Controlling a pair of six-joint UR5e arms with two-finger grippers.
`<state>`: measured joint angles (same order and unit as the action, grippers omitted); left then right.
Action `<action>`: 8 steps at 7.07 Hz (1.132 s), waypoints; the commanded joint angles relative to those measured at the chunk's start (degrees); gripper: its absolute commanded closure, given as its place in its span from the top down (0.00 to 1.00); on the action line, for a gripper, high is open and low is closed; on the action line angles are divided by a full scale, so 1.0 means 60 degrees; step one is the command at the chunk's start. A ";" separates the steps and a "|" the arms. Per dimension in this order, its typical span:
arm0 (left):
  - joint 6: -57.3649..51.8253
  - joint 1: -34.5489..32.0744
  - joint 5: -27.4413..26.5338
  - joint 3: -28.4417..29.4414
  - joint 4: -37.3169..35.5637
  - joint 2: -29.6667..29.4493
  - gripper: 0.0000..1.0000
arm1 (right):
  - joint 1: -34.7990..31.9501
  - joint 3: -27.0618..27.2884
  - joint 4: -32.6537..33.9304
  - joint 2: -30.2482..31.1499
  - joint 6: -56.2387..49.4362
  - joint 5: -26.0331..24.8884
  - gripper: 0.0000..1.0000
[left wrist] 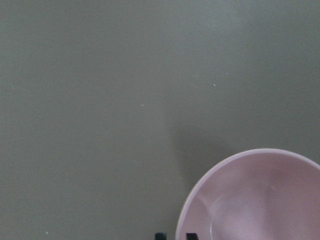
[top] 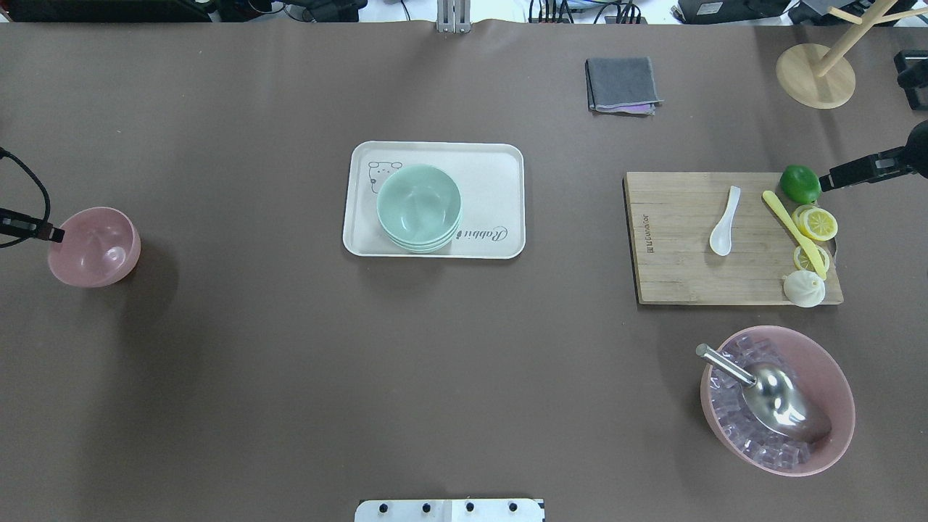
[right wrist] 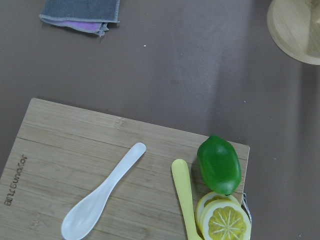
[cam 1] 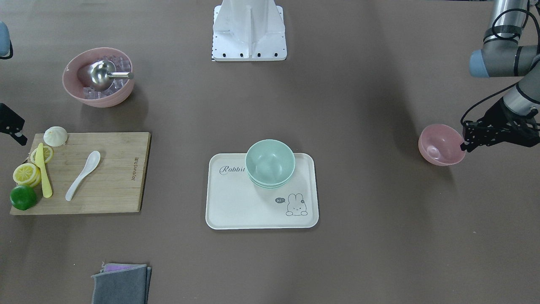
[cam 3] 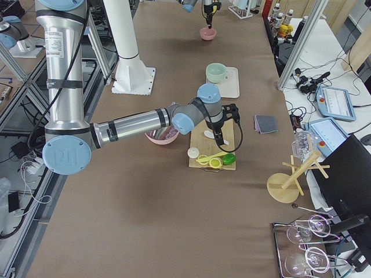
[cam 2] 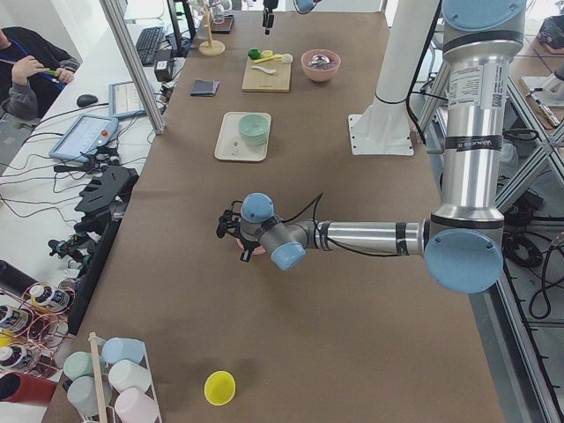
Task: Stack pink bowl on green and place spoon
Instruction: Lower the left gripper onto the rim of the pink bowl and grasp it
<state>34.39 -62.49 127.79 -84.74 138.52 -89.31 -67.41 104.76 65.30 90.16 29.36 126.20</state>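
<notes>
Overhead: pink bowl (top: 94, 246) perhaps against hand (top: 52, 233)

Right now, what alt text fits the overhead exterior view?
The left gripper sits at the rim of the pink bowl far left; green bowls wait on a central tray, and the spoon lies on a cutting board.

A white rectangular plastic tray (top: 493, 167), mid-table, carries the nested pile of mint-green plastic bowls (top: 419, 206). The small glossy pink plastic bowl (top: 94, 246) stands at the table's left end. Near the right end, a white glossy soup spoon (top: 725, 232) lies on a rectangular bamboo cutting board (top: 674, 268); a wide dusty-pink bowl (top: 834, 391) occupies the robot-side right corner.
</notes>
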 commanded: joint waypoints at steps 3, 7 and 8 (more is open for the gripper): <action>0.0011 0.0000 0.0000 -0.0041 0.0000 -0.0043 0.00 | 0.0000 -0.0028 0.0000 0.0017 0.0000 -0.0013 1.00; 0.0622 -0.0015 0.0088 -0.0320 -0.0146 -0.0610 0.00 | 0.0000 -0.0042 0.0000 0.0017 0.0000 0.0001 1.00; 0.0873 -0.0015 0.0030 -0.0218 -0.0147 -0.0846 0.00 | 0.0000 -0.0043 0.0000 0.0017 0.0014 -0.0013 1.00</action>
<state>37.51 -62.58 128.21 -86.42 137.82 -92.44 -67.41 104.54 65.30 90.25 29.37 126.19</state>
